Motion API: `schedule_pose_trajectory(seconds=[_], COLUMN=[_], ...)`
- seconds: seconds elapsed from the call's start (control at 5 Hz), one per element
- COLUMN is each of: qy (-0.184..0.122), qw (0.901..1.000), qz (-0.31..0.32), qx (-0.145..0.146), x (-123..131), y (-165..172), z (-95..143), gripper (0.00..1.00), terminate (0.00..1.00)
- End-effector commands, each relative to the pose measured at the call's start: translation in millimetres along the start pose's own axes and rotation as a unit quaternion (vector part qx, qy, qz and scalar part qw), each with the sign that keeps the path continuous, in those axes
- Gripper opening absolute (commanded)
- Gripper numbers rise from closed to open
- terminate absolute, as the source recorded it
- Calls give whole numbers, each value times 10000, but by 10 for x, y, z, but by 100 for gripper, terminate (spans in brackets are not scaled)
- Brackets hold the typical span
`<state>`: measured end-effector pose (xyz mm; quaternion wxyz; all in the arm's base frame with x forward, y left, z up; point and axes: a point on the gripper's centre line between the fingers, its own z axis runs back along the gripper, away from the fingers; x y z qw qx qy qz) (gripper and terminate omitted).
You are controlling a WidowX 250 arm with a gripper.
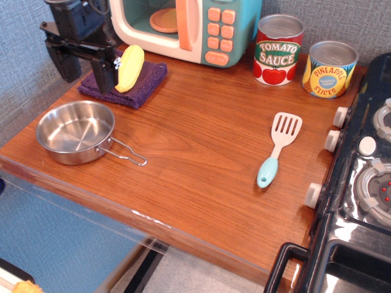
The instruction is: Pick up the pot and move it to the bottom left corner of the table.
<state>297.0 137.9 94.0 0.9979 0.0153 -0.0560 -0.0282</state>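
Observation:
The pot (pixel 75 132), a shallow shiny steel pan with a thin wire loop handle pointing right, sits on the reddish-brown table (pixel 201 159) near its front left corner. My gripper (pixel 85 76) hangs open and empty above and behind the pot, over the purple cloth, well apart from the pan. Its two black fingers (pixel 105 72) point down.
A purple cloth (pixel 131 86) with a yellow toy corn (pixel 129 67) lies behind the pot. A toy microwave (pixel 189 27) and two cans (pixel 278 50) stand at the back. A spatula (pixel 278 148) lies mid-right. A black toy stove (pixel 360 183) fills the right side.

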Motion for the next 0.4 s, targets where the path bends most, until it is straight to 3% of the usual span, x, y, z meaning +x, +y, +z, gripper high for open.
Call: schedule_pose_trajectory(seconds=[0.0,0.2], qy=[-204,-204], qw=[9996,9996], qz=[-150,-150], qx=[155,155], x=[28,28], y=[-78,-78], z=[150,150], gripper=[100,100], terminate=[0,100])
